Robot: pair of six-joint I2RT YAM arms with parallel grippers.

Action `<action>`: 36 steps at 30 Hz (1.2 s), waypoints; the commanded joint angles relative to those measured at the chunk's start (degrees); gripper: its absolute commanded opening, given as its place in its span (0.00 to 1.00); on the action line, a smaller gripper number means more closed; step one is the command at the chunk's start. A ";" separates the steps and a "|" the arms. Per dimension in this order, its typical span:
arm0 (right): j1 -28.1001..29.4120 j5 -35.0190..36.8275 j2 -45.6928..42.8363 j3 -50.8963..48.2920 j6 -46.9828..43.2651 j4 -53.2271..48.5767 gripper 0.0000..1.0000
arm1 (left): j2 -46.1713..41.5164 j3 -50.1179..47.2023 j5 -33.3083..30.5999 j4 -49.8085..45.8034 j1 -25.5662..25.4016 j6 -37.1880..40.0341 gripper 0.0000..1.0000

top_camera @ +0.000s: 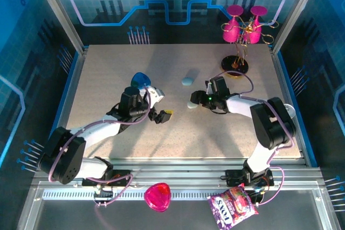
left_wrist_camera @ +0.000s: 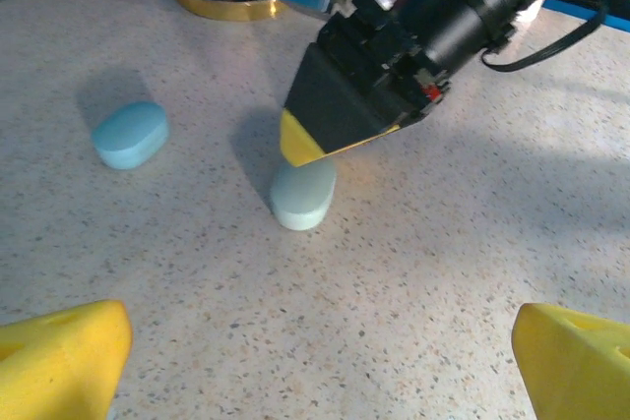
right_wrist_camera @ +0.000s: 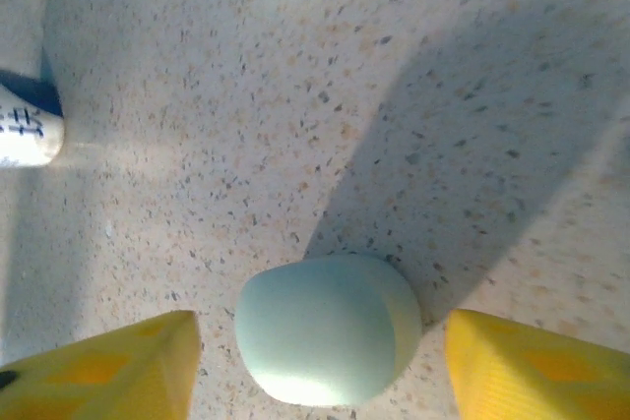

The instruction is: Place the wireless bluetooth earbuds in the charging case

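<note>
A pale blue-green charging case (right_wrist_camera: pixel 328 330) lies shut on the speckled table, seen also in the left wrist view as the case (left_wrist_camera: pixel 303 194). My right gripper (right_wrist_camera: pixel 320 366) straddles it, open, with a gap between each yellow fingertip and the case. From above, the right gripper (top_camera: pixel 194 102) sits over that case (top_camera: pixel 192 105). A second closed case (top_camera: pixel 187 81) lies farther back, seen as (left_wrist_camera: pixel 130 134). My left gripper (top_camera: pixel 161 116) hangs wide open to the left, facing the first case, with nothing between its yellow fingers (left_wrist_camera: pixel 61 359). The earbuds are out of view.
A gold-based stand (top_camera: pixel 235 65) with pink glasses stands at the back right. A blue-and-white tub lies behind the left arm. A pink heart dish (top_camera: pixel 157 196) and a snack bag (top_camera: pixel 233 207) lie on the near rail.
</note>
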 commanded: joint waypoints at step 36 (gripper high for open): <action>-15.15 24.14 -9.11 -28.26 -38.08 49.82 1.00 | 9.96 -12.40 -33.59 30.34 22.10 -13.84 0.99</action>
